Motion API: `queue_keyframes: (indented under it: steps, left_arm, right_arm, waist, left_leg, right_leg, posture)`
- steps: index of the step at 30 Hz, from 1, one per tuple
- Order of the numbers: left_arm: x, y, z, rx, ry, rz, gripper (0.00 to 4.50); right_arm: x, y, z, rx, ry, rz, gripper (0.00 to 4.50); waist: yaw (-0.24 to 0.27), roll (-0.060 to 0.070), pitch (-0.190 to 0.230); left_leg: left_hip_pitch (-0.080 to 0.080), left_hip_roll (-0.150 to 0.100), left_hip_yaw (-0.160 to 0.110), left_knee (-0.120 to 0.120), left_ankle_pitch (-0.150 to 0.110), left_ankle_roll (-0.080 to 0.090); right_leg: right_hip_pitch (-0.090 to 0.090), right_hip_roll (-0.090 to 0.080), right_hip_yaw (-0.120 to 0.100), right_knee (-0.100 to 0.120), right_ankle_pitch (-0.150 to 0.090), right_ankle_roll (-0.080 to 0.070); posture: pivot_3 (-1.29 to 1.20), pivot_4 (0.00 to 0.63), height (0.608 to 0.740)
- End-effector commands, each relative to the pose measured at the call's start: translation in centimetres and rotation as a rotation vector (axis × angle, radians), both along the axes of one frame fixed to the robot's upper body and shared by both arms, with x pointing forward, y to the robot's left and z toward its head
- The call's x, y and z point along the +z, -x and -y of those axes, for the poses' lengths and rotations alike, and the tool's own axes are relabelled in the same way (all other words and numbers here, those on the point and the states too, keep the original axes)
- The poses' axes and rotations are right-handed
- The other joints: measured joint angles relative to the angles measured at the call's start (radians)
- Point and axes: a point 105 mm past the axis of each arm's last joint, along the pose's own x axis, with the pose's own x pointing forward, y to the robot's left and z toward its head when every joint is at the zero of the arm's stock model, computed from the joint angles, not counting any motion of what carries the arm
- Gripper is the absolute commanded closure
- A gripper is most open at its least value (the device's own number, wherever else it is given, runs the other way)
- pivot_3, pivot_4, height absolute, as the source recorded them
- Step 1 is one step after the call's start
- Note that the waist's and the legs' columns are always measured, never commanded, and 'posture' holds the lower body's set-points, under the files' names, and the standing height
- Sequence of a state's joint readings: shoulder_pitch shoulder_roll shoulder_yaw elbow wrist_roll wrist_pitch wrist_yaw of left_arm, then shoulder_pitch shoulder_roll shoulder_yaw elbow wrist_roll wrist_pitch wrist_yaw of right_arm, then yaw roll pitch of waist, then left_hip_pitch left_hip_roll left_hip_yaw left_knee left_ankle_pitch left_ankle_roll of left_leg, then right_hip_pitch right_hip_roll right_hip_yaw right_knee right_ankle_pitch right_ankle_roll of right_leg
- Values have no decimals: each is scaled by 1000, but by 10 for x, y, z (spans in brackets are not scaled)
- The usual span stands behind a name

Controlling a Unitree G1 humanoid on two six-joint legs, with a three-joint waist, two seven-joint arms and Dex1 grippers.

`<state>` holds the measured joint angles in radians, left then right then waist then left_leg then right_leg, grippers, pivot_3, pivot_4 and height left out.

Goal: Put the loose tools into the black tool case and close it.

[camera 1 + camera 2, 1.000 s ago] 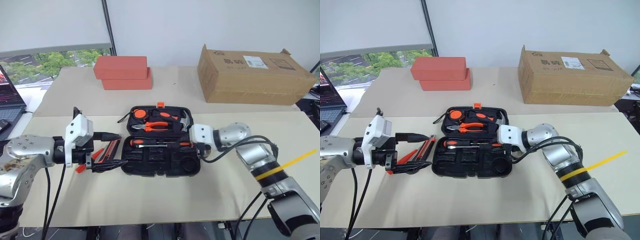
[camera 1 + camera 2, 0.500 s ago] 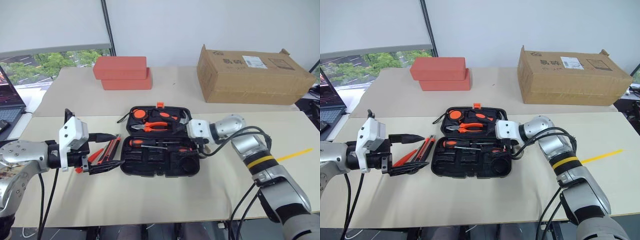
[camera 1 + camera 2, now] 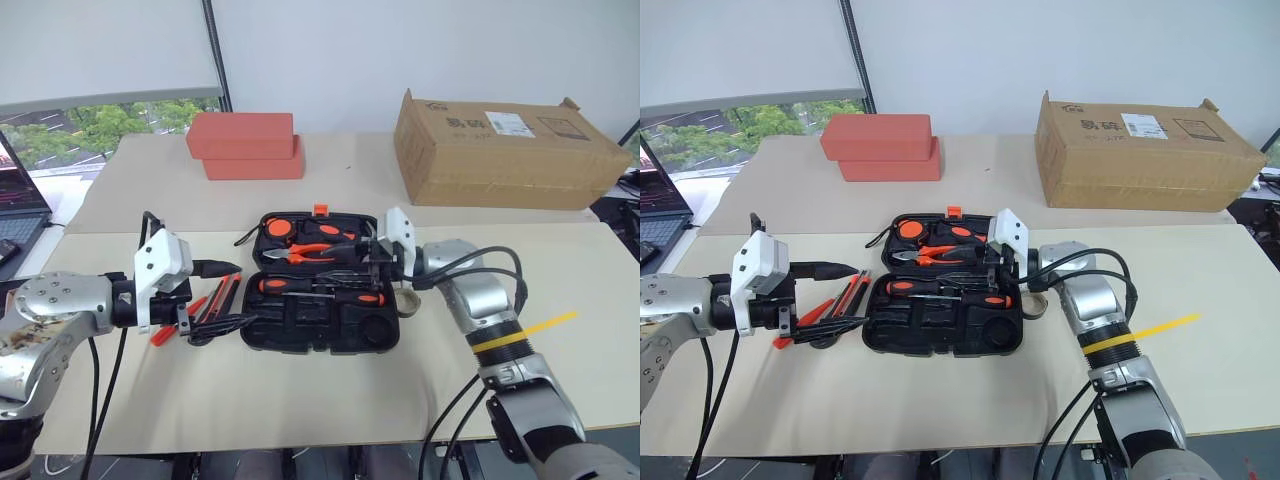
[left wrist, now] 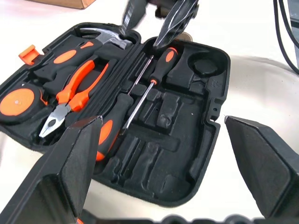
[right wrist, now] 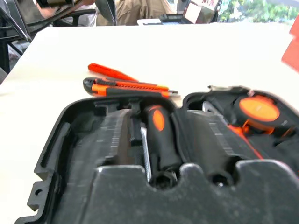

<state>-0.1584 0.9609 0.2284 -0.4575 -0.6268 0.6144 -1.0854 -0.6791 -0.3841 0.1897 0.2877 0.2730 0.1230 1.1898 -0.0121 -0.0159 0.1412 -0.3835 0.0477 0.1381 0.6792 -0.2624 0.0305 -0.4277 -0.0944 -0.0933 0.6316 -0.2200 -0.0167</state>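
From your head camera, the black tool case (image 3: 322,292) lies open on the desk (image 3: 300,400), between the two arms. Pliers (image 3: 303,254), a hammer (image 3: 366,238) and a round orange tape measure (image 3: 279,229) sit in the far half. Two screwdrivers (image 3: 320,290) lie across the near half. Your left claw (image 3: 218,297) hovers just beside the case's left edge, its fingers wide apart. Under it on the desk lie the utility knife (image 3: 222,300) and a thin orange strip tool (image 3: 172,325). Your right claw (image 3: 372,268) points left over the case's right end, above the screwdriver handles; you cannot tell from here whether it is apart or together. A small grey tape roll (image 3: 407,300) rests on the desk just beside the case's right edge. A cardboard box (image 3: 505,150) and red-orange blocks (image 3: 246,145) stand well behind.

From your left wrist, the spread fingers (image 4: 70,172) frame the open case, with both screwdrivers lying side by side in the moulded half.

From your right wrist, the case's rim sits very close, one screwdriver handle (image 5: 159,135) running straight ahead; the knife and strip tool lie on the desk beyond it.
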Motion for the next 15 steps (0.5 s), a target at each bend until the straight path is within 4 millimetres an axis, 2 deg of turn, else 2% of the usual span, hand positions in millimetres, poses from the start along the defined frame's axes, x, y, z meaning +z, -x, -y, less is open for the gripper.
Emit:
queue_keyframes:
  steps: [1,3,7,11,15]
  left_arm:
    - [10,1,1,-20,-8,38,0]
    - [9,0,0,-14,-14,35,0]
    - [7,-1,0,-9,-18,34,0]
    - [4,-2,-2,12,-31,35,0]
    - [-1,-3,-7,54,-12,16,0]
  right_arm:
    - [-11,0,2,3,56,13,3877]
    - [-31,-2,5,-11,161,10,4433]
    - [-59,3,14,15,325,-6,4433]
    - [-71,0,20,-18,401,-10,4433]
    - [-59,-5,16,-46,331,-2,4433]
  waist:
    - [-1,0,0]
    - [-1,0,0]
    - [-2,0,0]
    - [-2,0,0]
    - [0,0,0]
  left_leg:
    - [0,0,0,0,0,0]
    - [0,0,0,0,0,0]
    - [0,0,0,0,0,0]
    - [3,0,0,0,0,0]
    - [7,0,0,0,0,0]
  right_leg:
    - [0,0,0,0,0,0]
    - [0,1,0,0,0,0]
    - [0,1,0,0,0,0]
    - [2,1,0,0,0,0]
    - [5,0,1,1,-1,1]
  posture:
    - [0,150,711]
    - [0,150,711]
    - [0,150,711]
    - [0,150,711]
    - [0,150,711]
